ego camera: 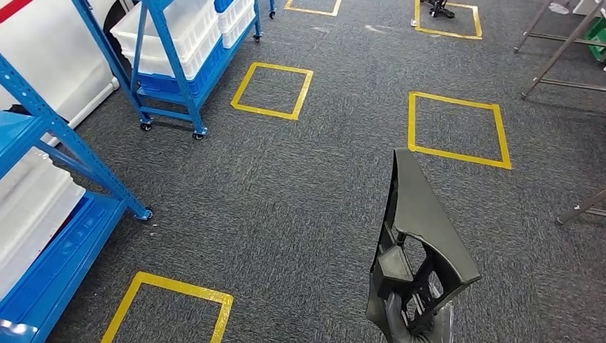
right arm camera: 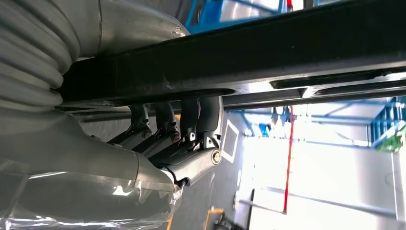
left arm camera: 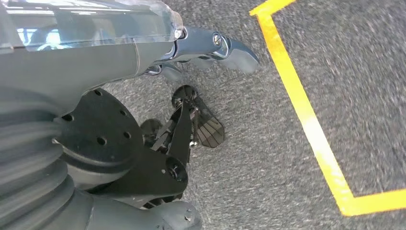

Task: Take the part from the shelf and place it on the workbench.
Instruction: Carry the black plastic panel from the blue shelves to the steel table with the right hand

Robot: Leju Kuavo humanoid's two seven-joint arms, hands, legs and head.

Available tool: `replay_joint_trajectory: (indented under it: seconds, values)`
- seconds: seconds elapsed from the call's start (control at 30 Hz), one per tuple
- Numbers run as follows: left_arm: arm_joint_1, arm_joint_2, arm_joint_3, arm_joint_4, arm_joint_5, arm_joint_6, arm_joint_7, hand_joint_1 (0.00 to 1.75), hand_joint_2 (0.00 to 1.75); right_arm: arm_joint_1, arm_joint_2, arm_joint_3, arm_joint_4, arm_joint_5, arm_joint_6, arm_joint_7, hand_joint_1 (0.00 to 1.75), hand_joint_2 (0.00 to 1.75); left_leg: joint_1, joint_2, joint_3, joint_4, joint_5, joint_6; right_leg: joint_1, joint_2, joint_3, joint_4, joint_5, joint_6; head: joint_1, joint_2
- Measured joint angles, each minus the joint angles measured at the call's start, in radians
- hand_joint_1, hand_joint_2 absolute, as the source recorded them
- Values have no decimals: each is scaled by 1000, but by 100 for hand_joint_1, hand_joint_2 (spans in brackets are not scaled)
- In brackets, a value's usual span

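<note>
The part is a black, wedge-shaped plastic piece with a ribbed open frame at its lower end. My right hand grips it from below at the bottom right of the head view and holds it upright over the grey carpet. In the right wrist view the dark fingers wrap around a black bar of the part. My left hand hangs above the carpet with its fingers stretched out and nothing in them.
A blue shelf with white bins stands at the left. A blue wheeled rack with white bins is further back. Yellow tape squares mark the carpet. Metal frame legs stand at the right.
</note>
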Motion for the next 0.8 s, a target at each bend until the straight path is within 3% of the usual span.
replay_joint_trajectory:
  seconds: [0.07,0.1,0.13,0.2,0.27,0.33,0.4,0.43,0.47,0.5,0.57,0.63,0.7,0.73,0.8]
  values:
    - [0,0,-1,0,-5,1,0,0,175,0,0,-7,-3,42,-15,1,175,175,-4,19,5,3,-7,-10,8,-48,68,-122,36,-9,-1,0]
    - [0,0,-1,0,-7,1,0,0,175,0,0,-10,-5,59,-23,2,175,175,-7,28,8,4,-11,-15,13,-62,83,-153,40,-14,-2,0]
    - [-1,0,-1,0,-9,1,-1,0,175,1,0,-13,-6,70,-28,2,175,175,-9,38,10,5,-14,-20,17,-62,85,-162,37,-19,-3,0]
    - [-2,0,-2,0,-11,2,-1,0,175,4,0,-17,-8,79,-33,3,175,175,-8,51,16,7,-21,-29,15,-36,83,-164,40,-29,-4,0]
    - [-2,0,-4,1,-13,3,-2,0,175,6,0,-20,-12,87,-38,3,175,175,-3,8,2,49,-55,-39,10,-12,84,-171,45,-42,-8,0]
    - [-2,2,-5,2,-16,6,-1,0,175,6,1,-24,-15,116,-61,3,175,175,0,-51,-51,170,-124,-44,8,13,83,-172,48,-51,-13,0]
    - [-1,2,-5,3,-19,12,0,0,175,8,1,-28,-16,164,-102,6,175,175,1,-66,-107,289,-165,-44,10,41,82,-171,49,-53,-13,0]
    - [-2,3,-6,4,-21,14,0,0,175,10,1,-29,-16,186,-122,9,175,175,1,-68,-116,302,-156,-43,10,56,82,-169,49,-53,-13,0]
    - [-2,3,-6,4,-23,15,1,0,175,12,1,-30,-16,201,-137,11,175,175,1,-70,-106,274,-127,-42,10,71,82,-166,49,-52,-13,0]
    - [-2,3,-7,4,-25,16,0,0,175,13,1,-31,-17,211,-149,13,175,175,2,-81,-82,214,-85,-39,10,86,83,-163,48,-51,-13,0]
    - [-1,3,-8,4,-26,16,-1,0,175,15,1,-31,-20,218,-161,16,175,175,5,-126,-31,86,-26,-33,10,114,79,-155,46,-45,-14,0]
    - [-1,4,-9,4,-27,14,-2,0,175,17,1,-31,-22,219,-169,17,175,175,4,-153,-12,33,-17,-28,8,135,70,-151,48,-34,-14,0]
    - [-2,3,-10,5,-29,11,-2,0,175,22,0,-32,-24,219,-175,18,175,175,3,-136,-10,25,-13,-17,5,150,63,-153,53,-20,-15,0]
    - [-3,2,-11,5,-31,10,-1,0,175,26,0,-32,-25,219,-177,18,175,175,4,-124,-8,19,-8,-10,6,137,59,-147,49,-15,-14,0]
    - [-3,1,-12,5,-34,8,1,0,175,29,0,-32,-27,219,-179,19,175,175,6,-98,-5,9,0,4,8,81,32,-91,11,-7,-9,0]
